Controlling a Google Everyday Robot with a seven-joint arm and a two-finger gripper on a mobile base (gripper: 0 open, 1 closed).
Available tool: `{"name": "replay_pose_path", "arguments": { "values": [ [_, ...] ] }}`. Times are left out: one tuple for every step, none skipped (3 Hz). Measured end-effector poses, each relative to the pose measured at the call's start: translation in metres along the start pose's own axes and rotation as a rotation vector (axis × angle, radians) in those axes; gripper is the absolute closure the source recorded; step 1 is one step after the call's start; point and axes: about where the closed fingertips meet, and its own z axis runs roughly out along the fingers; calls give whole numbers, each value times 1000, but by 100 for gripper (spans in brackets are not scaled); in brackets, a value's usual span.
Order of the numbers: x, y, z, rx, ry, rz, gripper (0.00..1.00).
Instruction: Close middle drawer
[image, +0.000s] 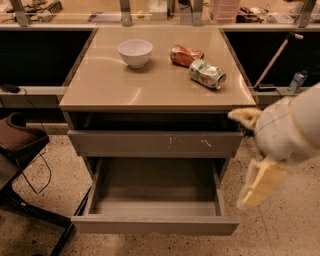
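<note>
The middle drawer (155, 225) is pulled far out of the grey-beige cabinet, and its grey inner box (156, 187) is empty. Its plain flat front faces me low in the view. Above it, the top drawer (155, 143), with white scratch marks on its front, stands slightly ajar. My gripper (257, 170) hangs from the white arm (290, 130) at the right, beside the cabinet's right front corner and just right of the open drawer's side. It touches nothing I can see. The third drawer is hidden under the open one.
On the cabinet top (100, 85) stand a white bowl (135, 52), a crumpled orange can (184, 55) and a lying green can (207, 74). A dark chair (20, 145) and cables are at the left. A stick (272, 62) and a bottle (297, 81) are at the right.
</note>
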Motion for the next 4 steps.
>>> {"name": "replay_pose_path", "arguments": {
  "values": [
    [12, 44, 89, -61, -182, 4, 0],
    [58, 100, 198, -151, -240, 21, 0],
    [115, 179, 308, -317, -159, 54, 0],
    [159, 230, 389, -424, -55, 107, 0]
  ]
}}
